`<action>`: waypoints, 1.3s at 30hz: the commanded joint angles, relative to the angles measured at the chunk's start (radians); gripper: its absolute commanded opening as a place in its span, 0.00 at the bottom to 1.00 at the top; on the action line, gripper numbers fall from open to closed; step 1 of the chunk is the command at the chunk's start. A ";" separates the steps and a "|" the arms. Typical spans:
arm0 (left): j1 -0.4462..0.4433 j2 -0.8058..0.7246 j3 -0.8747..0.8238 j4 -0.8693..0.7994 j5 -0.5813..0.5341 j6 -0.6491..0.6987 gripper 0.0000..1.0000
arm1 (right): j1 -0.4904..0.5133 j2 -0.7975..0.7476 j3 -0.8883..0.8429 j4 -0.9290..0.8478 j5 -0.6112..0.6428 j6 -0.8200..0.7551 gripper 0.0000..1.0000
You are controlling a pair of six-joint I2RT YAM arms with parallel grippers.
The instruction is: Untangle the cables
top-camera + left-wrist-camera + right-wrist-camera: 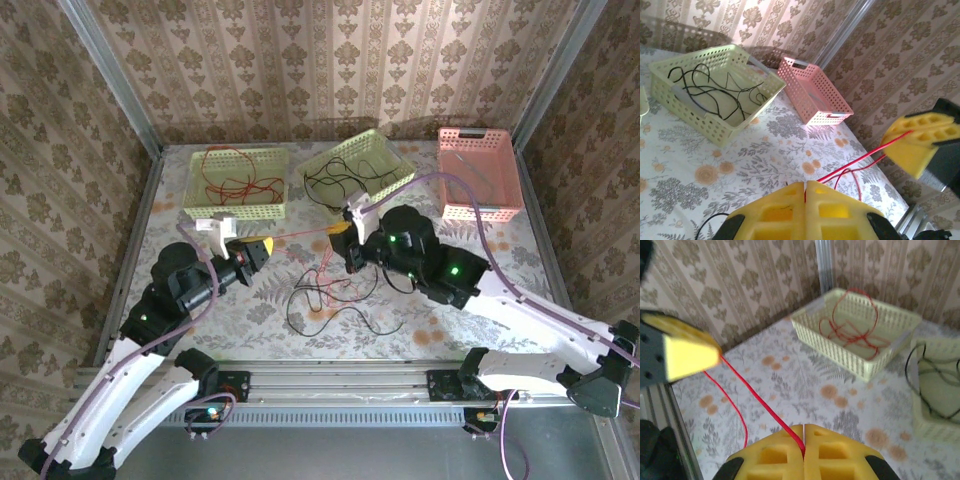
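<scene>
- The cables (330, 295) lie in a loose knot of red and black loops on the flowered desk (450, 330), in the middle, just in front of both arms.
- One red cable (305, 237) rises out of that knot and runs taut between the two end effectors.
- My left end effector (262, 252) has its yellow pads pressed together, pinching the red cable (865, 157). The left wrist view shows the strand leaving the seam between the pads.
- My right end effector (345, 232) is likewise clamped on the same strand. In the right wrist view the red cable (760, 400) enters the seam of its closed pads.
- Behind the knot three baskets stand along the back wall: a pale green basket (235, 211) on the left holding red wires, a tilted green basket (336, 148) in the middle holding black wires, and a pink basket (482, 212) on the right.
- The right arm's body lies close against the right side of the knot and covers part of it from above.
- The overhead view alone gives me the knot. Each wrist view instead shows the opposite end effector: the right one (922, 142) from the left wrist, the left one (690, 352) from the right wrist.
</scene>
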 commanded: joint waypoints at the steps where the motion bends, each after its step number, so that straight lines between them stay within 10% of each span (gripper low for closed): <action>1: 0.043 0.034 0.111 -0.051 -0.068 0.049 0.00 | -0.014 -0.018 0.130 -0.042 0.147 -0.085 0.00; 11: 0.171 0.133 0.360 -0.185 -0.040 0.134 0.00 | -0.044 -0.029 0.121 -0.072 0.304 -0.115 0.00; 20: 0.308 0.192 0.215 -0.100 0.033 0.026 0.00 | -0.052 -0.040 0.020 -0.080 0.189 -0.009 0.00; 25: 0.265 0.211 0.118 0.018 0.206 -0.006 0.52 | -0.052 0.000 0.003 -0.062 0.164 0.076 0.00; 29: 0.067 0.174 0.061 0.074 0.053 0.089 0.77 | -0.051 0.037 0.014 -0.043 0.079 0.097 0.00; 39: -0.054 0.308 0.139 0.102 0.173 0.264 0.79 | -0.051 0.072 0.064 -0.093 -0.082 0.136 0.00</action>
